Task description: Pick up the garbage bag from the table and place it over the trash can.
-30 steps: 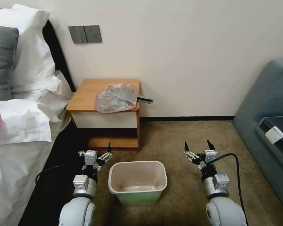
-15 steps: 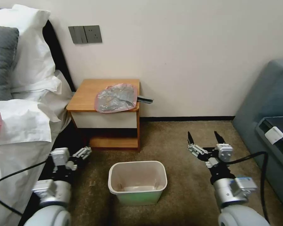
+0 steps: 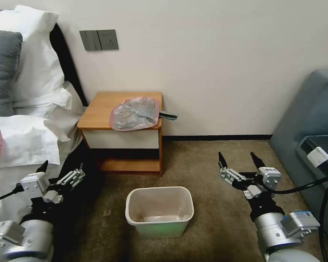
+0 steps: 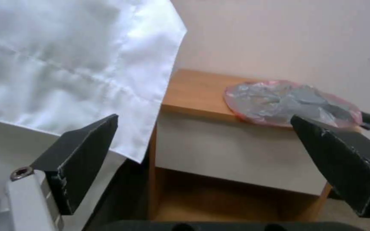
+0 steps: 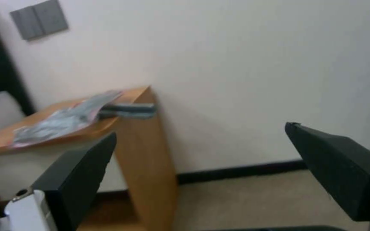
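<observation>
Grippers have swung outward from the trash can (image 3: 159, 211): left gripper (image 3: 60, 173) now near the bed (image 3: 22, 145), right gripper (image 3: 240, 163) over carpet, both with fingers spread and empty. Probably they prepare the reach. Farther, the garbage bag (image 3: 134, 113) lies flat and crinkled, grey with pink edge, on the table (image 3: 98, 109).

One garbage bag (image 3: 135, 113) on the one bench (image 3: 98, 109). One trash can (image 3: 159, 211) on the carpet before the bench. Two claws, left claw (image 3: 61, 169) and right claw (image 3: 239, 161), flanking the can, both spread. Two white pillows (image 3: 36, 65), one grey pillow (image 3: 2, 69) left of the bench.
</observation>
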Motion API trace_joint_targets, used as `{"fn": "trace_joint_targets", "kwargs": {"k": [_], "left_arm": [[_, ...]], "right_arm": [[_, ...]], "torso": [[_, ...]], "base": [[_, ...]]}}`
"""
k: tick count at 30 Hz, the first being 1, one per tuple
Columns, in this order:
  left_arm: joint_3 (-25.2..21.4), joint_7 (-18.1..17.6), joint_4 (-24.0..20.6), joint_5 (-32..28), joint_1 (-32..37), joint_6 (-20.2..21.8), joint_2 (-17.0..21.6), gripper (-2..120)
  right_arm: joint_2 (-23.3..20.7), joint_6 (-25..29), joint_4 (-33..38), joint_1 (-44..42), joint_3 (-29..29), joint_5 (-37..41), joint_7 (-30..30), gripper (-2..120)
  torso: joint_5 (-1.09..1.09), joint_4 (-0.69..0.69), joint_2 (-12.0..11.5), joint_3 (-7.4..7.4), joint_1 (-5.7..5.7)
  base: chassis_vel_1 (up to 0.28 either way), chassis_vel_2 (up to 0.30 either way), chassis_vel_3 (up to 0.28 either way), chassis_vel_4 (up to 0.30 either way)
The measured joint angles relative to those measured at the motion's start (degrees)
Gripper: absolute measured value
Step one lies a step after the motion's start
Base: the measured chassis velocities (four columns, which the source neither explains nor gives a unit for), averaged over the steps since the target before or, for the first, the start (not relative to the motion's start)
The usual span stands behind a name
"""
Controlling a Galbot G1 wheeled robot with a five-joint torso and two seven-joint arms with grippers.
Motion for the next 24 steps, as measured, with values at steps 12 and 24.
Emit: {"fn": "trace_joint_targets", "kwargs": {"k": [12, 24], "left_arm": [[5.46, 0.89, 0.25, 1.77, 4.16, 0.87, 9.6, 100], [5.23, 0.21, 0.39, 2.64, 4.98, 0.52, 7.69, 100]], "right_arm": [[-2.62, 0.19, -1.86, 2.16, -0.82, 8.93, 2.05, 100], [-5.47, -1.21, -4.56, 8.11, -1.7, 23.65, 2.94, 100]], "torso": [[0.0, -0.01, 0.0, 0.0, 0.0], [0.0, -0.02, 0.0, 0.0, 0.0]], "base": [[0.0, 0.0, 0.0, 0.0], [0.0, 0.0, 0.0, 0.0]]}}
